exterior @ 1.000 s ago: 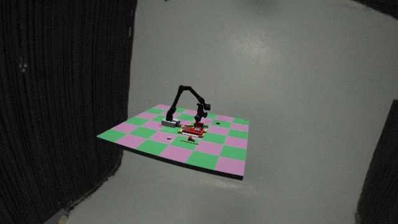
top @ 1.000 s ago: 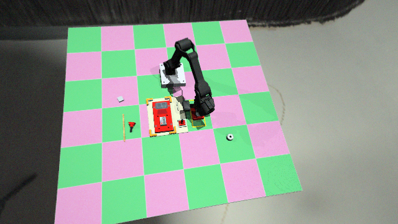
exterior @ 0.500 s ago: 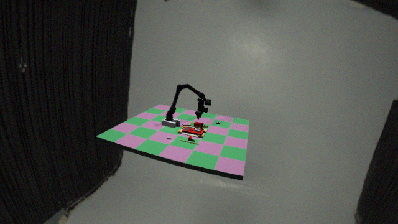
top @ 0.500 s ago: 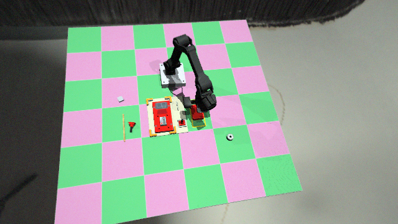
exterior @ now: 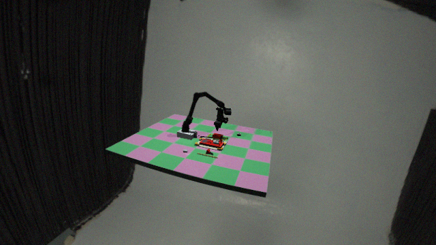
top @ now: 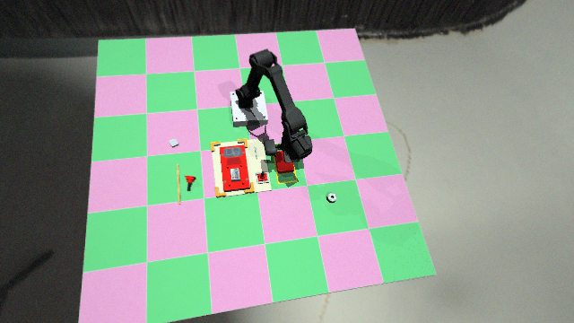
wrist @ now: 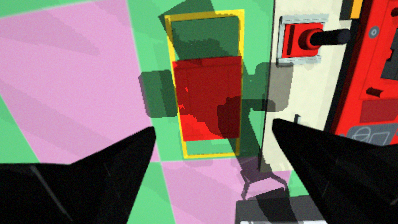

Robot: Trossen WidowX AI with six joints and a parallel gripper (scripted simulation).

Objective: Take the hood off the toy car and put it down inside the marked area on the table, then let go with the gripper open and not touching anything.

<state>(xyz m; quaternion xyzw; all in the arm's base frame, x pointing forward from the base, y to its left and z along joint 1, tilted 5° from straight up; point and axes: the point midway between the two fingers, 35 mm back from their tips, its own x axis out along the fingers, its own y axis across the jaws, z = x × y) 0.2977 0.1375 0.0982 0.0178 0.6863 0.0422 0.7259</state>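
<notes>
The red hood (top: 284,163) (exterior: 217,136) (wrist: 207,100) lies within the yellow marked outline (top: 287,182) (wrist: 205,14), toward its end nearer the robot base. In the wrist view its long sides run along the outline's side lines, and it is hard to tell whether they overlap. My gripper (exterior: 217,129) (wrist: 213,128) is open and empty above the hood, with a gap below the fingertips. The toy car's red body (top: 234,172) (exterior: 211,143) (wrist: 350,107) is on a cream board beside the outline.
A red block with a black lever (top: 263,177) (wrist: 302,40) stands on the cream board (top: 267,186). A white ring (top: 331,197) lies to the right. A red-and-black tool (top: 190,180), a thin stick (top: 178,184) and a small white square (top: 173,143) lie to the left.
</notes>
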